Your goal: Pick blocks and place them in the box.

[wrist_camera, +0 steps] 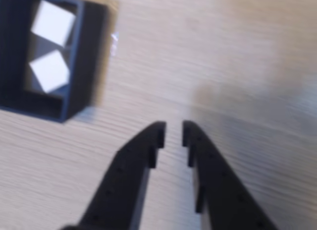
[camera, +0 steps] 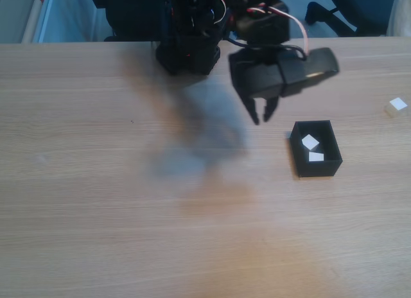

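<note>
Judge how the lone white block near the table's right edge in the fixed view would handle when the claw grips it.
The white block looks like a flat-faced cube, so it probably won't roll and should sit square between the claw tips. Being tiny, it is likely light and may skid across the smooth table if nudged off-centre. It looks rigid, though blur limits certainty.

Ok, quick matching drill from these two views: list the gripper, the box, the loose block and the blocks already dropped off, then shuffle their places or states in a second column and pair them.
Things:
1. gripper
2. box
3. lone block
4. two blocks

Places or states:
A. lying inside the black container
B. on the bare table near the right edge of the fixed view
C. empty, fingertips nearly together, above the table left of the box
D. open-topped, standing on the table

Pairs: 1-C, 2-D, 3-B, 4-A
</note>
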Controlling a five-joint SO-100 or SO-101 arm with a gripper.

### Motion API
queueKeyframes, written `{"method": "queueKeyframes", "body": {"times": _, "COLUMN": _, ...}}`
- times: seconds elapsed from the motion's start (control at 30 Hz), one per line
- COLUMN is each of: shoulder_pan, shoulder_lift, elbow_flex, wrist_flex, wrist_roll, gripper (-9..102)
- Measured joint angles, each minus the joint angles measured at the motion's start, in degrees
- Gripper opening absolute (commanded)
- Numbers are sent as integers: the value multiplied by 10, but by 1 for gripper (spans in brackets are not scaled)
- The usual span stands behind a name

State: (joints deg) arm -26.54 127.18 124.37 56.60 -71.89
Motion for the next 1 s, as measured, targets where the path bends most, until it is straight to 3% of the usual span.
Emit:
{"method": "queueKeyframes", "body": {"times": 0.4, "shoulder_pan": 152, "shoulder_lift": 331, "elbow_flex": 296, "wrist_flex": 23, "wrist_roll": -141, "gripper": 0}}
{"method": "queueKeyframes", "body": {"times": 0.67, "shoulder_pan": 201, "shoulder_lift": 585, "elbow_flex": 481, "wrist_flex": 100, "wrist_roll": -149, "gripper": 0}}
{"method": "queueKeyframes", "body": {"times": 1.0, "shoulder_pan": 221, "shoulder_lift": 667, "elbow_flex": 561, "wrist_flex": 134, "wrist_roll": -134, "gripper": 0}}
